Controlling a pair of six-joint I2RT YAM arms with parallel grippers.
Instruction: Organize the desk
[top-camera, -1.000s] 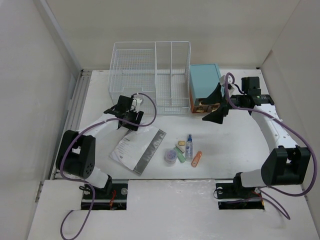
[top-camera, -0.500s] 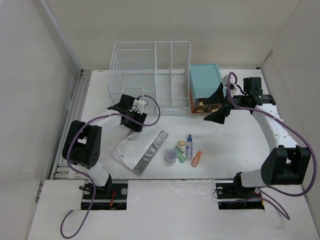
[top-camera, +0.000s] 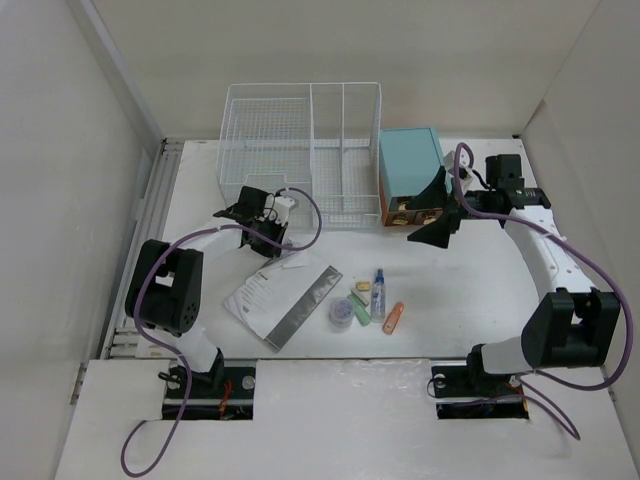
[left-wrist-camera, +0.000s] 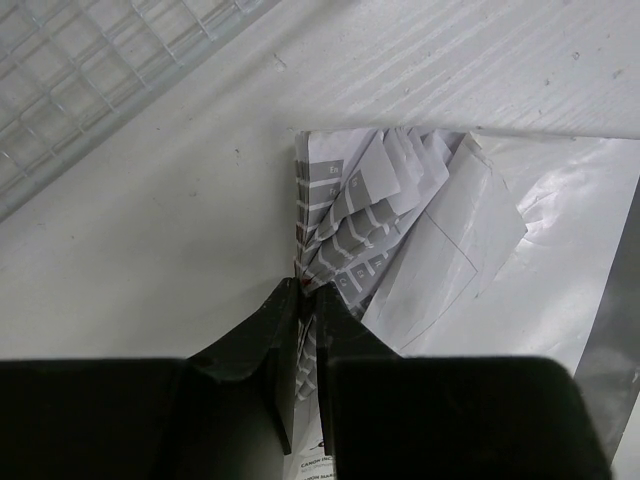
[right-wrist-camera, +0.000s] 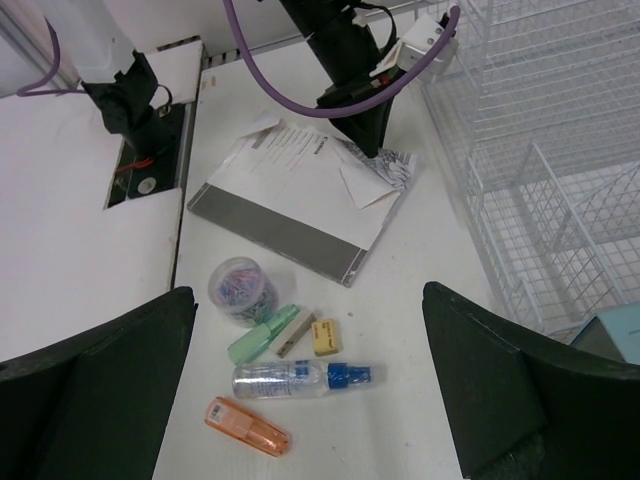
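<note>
A white wire basket is standing at the far side, with a teal drawer box just right of it. A clip jar, green marker, spray bottle and orange stick are lying close together in the middle. The desk is lying under both grippers. My left gripper is pinching a booklet by its fanned pages near the basket. My right gripper is hanging wide open over the desk by the drawer box.

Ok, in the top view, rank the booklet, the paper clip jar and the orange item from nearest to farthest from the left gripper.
1. Booklet, pinched in the left gripper jaws.
2. Paper clip jar, right of the booklet.
3. Orange item, farthest right.
</note>
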